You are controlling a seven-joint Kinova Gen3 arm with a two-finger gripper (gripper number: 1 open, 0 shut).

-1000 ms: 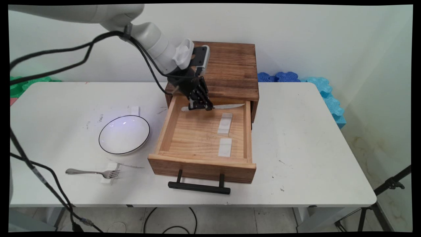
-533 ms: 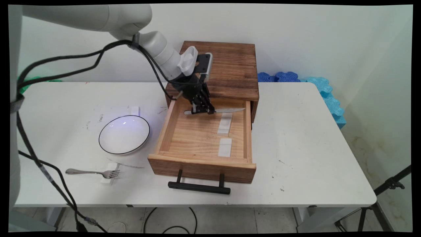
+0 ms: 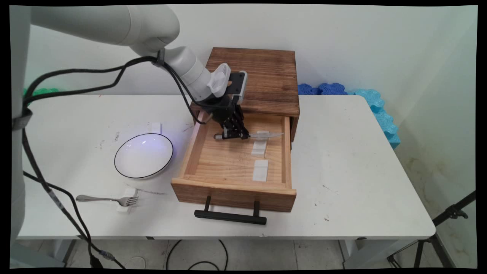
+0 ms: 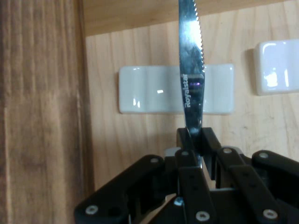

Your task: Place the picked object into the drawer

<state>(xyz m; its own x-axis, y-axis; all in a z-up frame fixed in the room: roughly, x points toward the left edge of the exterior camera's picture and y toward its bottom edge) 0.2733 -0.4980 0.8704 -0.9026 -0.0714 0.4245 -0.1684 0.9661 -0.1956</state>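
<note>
One knife (image 3: 262,134), clamped in the gripper (image 3: 233,135), has come down and forward into the open drawer (image 3: 198,152), its blade now above the white rest (image 3: 259,149) just ahead.

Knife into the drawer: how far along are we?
Done: the drawer stands pulled open, and the gripper is shut on the knife, holding it level inside the drawer. In hand: the blade hangs over the far white rest, not clearly touching it. Left: the knife is not yet set down or released. The fork lies on the table by the bowl.
</note>
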